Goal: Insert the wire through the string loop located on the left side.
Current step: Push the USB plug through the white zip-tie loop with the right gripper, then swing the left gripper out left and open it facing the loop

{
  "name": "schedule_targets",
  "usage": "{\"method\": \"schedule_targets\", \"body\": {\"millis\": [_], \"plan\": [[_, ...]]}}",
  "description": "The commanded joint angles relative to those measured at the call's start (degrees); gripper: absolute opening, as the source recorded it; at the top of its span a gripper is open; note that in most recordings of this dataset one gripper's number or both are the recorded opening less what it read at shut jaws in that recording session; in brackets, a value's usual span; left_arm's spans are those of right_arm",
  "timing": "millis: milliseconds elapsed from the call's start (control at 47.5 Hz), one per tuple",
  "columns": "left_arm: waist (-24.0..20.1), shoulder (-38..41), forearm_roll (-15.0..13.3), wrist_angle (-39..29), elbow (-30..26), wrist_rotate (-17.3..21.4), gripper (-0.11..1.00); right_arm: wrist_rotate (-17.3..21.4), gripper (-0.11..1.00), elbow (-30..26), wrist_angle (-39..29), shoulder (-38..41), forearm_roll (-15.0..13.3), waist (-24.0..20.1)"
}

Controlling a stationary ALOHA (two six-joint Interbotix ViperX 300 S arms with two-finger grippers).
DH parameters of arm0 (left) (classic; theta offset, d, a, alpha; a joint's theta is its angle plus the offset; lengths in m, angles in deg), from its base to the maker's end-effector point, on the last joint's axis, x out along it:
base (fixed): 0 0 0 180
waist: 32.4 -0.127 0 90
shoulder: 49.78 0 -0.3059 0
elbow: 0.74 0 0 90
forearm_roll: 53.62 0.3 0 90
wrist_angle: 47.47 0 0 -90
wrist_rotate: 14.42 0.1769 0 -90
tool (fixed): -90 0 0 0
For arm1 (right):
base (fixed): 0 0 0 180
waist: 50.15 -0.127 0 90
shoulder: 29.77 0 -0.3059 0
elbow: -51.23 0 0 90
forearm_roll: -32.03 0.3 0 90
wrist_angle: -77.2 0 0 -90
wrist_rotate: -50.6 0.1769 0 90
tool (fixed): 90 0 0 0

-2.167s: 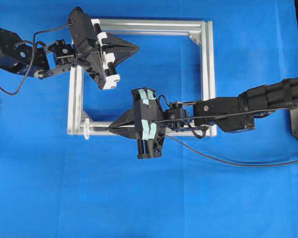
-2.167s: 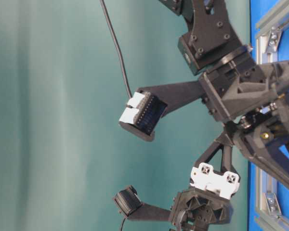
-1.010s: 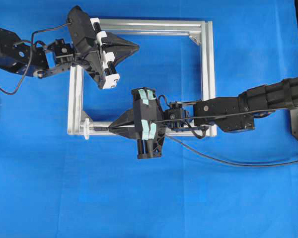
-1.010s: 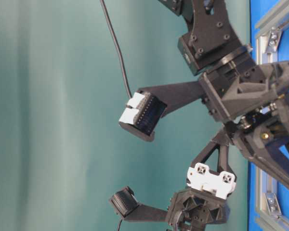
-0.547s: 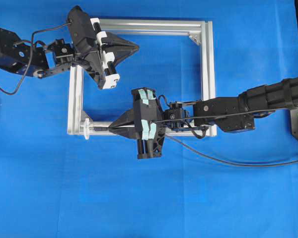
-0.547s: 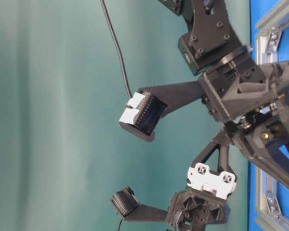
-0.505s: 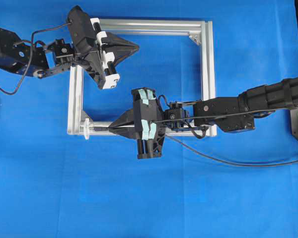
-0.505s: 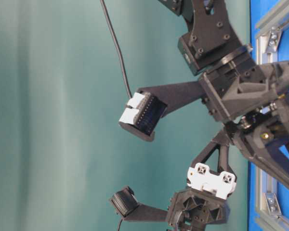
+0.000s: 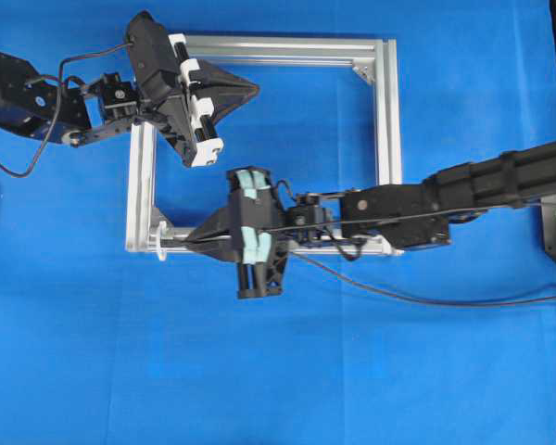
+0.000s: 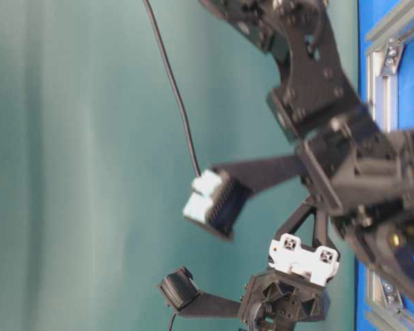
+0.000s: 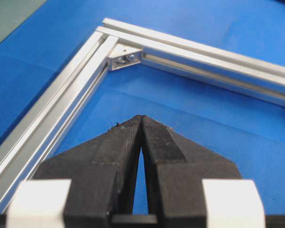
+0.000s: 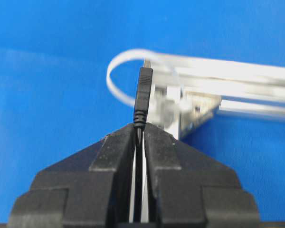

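Right gripper (image 12: 139,128) clamped on the wire (image 12: 143,90) just behind its plug, metallic tip level with the white string loop (image 12: 119,71) at the lower-left corner of the aluminium frame (image 9: 386,120); tip through the ring or merely before it, impossible to tell. Left gripper (image 11: 141,121) fully closed, holding nothing, over the frame's upper-left part. Blue table cover (image 9: 278,371) beneath

The left gripper (image 9: 253,90) hovers with its jaws pressed together, holding nothing; the right gripper (image 9: 187,240), arm outstretched, has its jaws clamped.
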Motion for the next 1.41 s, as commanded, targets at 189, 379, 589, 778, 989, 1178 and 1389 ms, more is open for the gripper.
{"method": "schedule_targets", "body": {"millis": [189, 379, 589, 778, 989, 1178, 1389], "plan": [[0.09, -1.67, 0.18, 0.09, -0.35, 0.0, 0.0, -0.26, 0.03, -7.12, -1.85, 2.2, -0.44, 0.7], [0.09, -1.76, 0.18, 0.09, -0.26, 0.0, 0.0, -0.18, 0.03, -7.56, -2.29, 2.46, -0.79, 0.79], [0.09, -1.76, 0.18, 0.09, -0.18, 0.0, 0.0, -0.26, 0.03, -7.47, -2.46, 2.46, -0.79, 0.79], [0.09, -2.46, 0.18, 0.0, 0.79, -0.09, 0.0, -0.26, 0.03, -7.47, -2.46, 2.46, -0.79, 0.79], [0.26, -9.49, 0.18, -0.26, 7.73, 0.09, 0.0, -0.26, 0.03, -7.29, -3.69, 2.46, -0.79, 0.79], [-0.88, -17.93, 0.18, -0.18, 16.52, 0.35, 0.0, -0.26, 0.03, -7.29, -3.6, 2.46, -0.79, 0.79], [-1.58, -26.37, 0.18, -0.79, 24.79, 0.44, 0.0, -0.26, 0.03, -7.29, -3.6, 2.46, -0.79, 0.79]]}}
